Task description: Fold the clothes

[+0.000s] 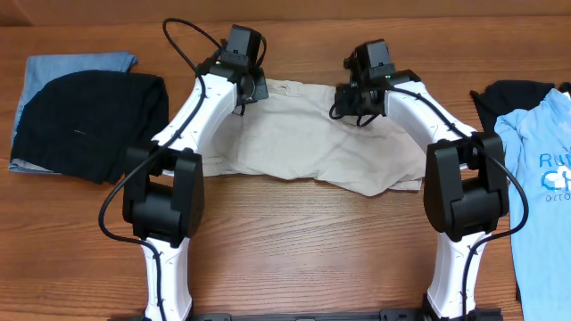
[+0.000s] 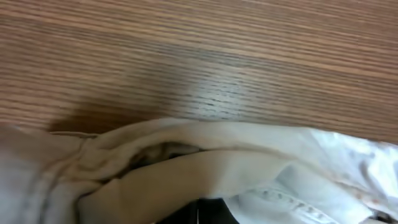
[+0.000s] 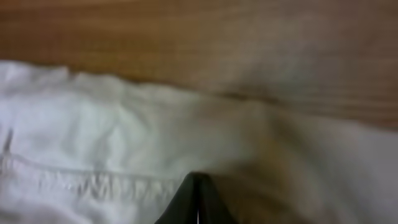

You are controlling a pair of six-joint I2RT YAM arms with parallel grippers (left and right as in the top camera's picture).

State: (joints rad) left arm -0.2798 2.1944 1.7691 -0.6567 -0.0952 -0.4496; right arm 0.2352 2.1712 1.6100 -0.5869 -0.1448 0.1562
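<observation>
The pale beige shorts (image 1: pixel 303 143) lie spread across the middle of the table, with the far edge under both grippers. My left gripper (image 1: pixel 252 89) is at the shorts' far left edge. In the left wrist view its black fingertips (image 2: pixel 199 214) are shut, with bunched beige cloth (image 2: pixel 186 168) folded over them. My right gripper (image 1: pixel 352 96) is near the middle of the far edge. In the right wrist view its fingertips (image 3: pixel 198 199) are closed to a point on the pale cloth (image 3: pixel 93 137), next to a stitched seam.
A black knit garment (image 1: pixel 89 120) lies on a light blue cloth (image 1: pixel 76 64) at the left. A light blue T-shirt with lettering (image 1: pixel 544 178) and another black garment (image 1: pixel 513 94) lie at the right edge. The wooden table (image 1: pixel 303 250) shows in front of the shorts.
</observation>
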